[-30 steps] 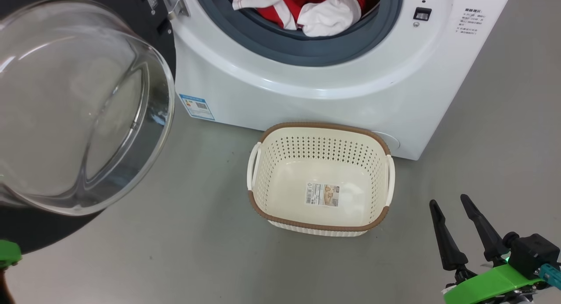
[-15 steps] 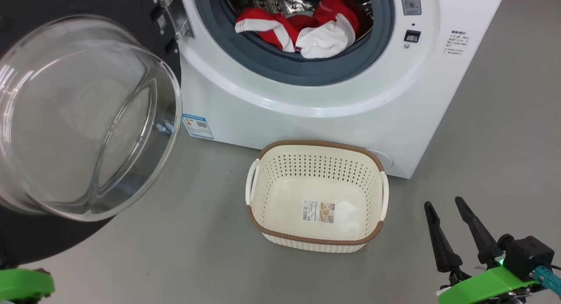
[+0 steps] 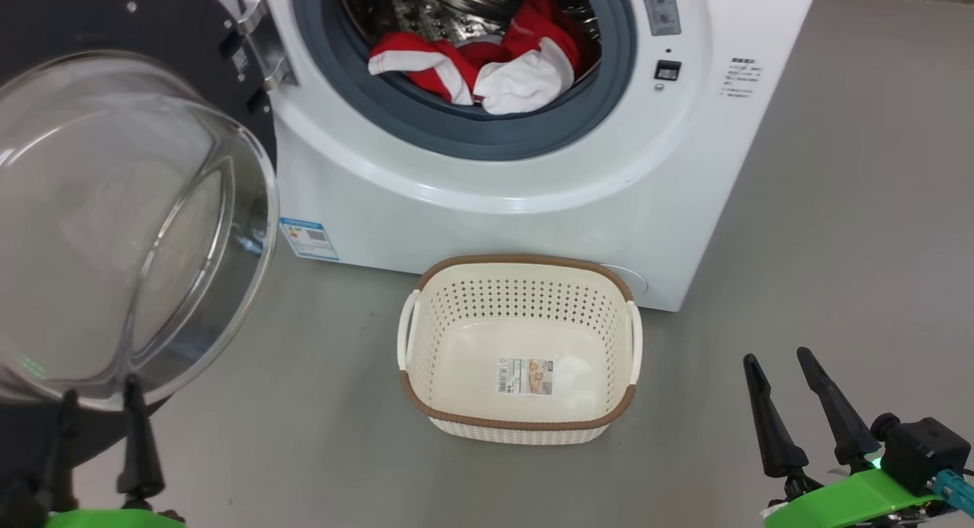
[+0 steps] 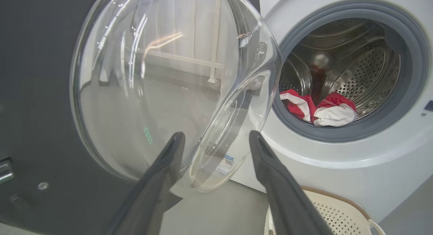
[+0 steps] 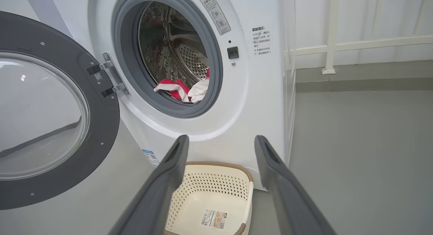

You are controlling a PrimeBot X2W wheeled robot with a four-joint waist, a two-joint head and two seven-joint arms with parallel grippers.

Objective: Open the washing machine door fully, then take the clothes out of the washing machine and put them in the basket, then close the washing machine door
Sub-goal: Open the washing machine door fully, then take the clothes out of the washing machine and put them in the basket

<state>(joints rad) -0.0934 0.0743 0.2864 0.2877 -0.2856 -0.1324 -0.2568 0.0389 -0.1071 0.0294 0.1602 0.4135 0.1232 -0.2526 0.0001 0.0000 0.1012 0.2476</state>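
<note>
The washing machine [image 3: 494, 186] stands with its door [image 3: 114, 224] swung wide to the left, glass bowl facing me. Red and white clothes [image 3: 472, 71] lie at the drum's front edge, on the grey gasket. The cream basket [image 3: 525, 260] sits on the floor in front of the machine and holds nothing. My left gripper [image 3: 100, 389] is open at the lower left, just below the door's glass; its wrist view has the glass [image 4: 152, 92] right behind its fingers. Low on the right, my right gripper [image 3: 776, 355] is open and holds nothing, with the basket [image 5: 216, 194] to the left of it.
Grey floor [image 3: 837, 246] spreads to the right of the machine and around the basket. A white railing [image 5: 331, 42] runs along the wall behind the machine's right side. The open door takes up the room on the left.
The head camera has tilted and shifted, showing more of the drum. My left gripper's fingers have come into the head view at the lower left. The right gripper stays open and in place.
</note>
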